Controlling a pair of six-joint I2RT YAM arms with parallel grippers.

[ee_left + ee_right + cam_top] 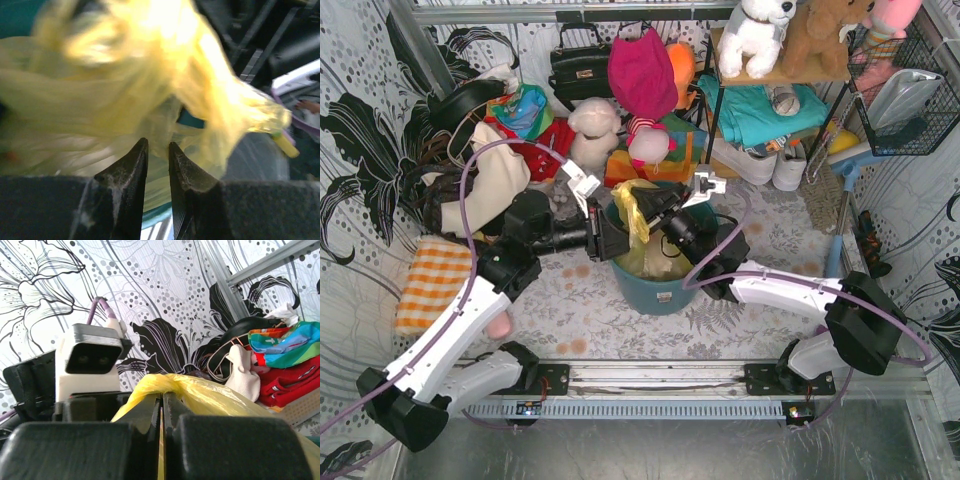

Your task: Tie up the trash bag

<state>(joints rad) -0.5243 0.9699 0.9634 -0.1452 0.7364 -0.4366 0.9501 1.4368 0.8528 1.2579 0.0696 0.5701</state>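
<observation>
The trash bag (632, 215) sits in the teal bin (658, 292) dead center of the top view, its yellow top bunched into a peak between the two arms. The right gripper (161, 396) is clamped tight on a fold of it, with a yellow sliver showing between the fingers. The left gripper (158, 145) is right up against the plastic with its jaws nearly together, but can't tell if they've actually pinched any.
</observation>
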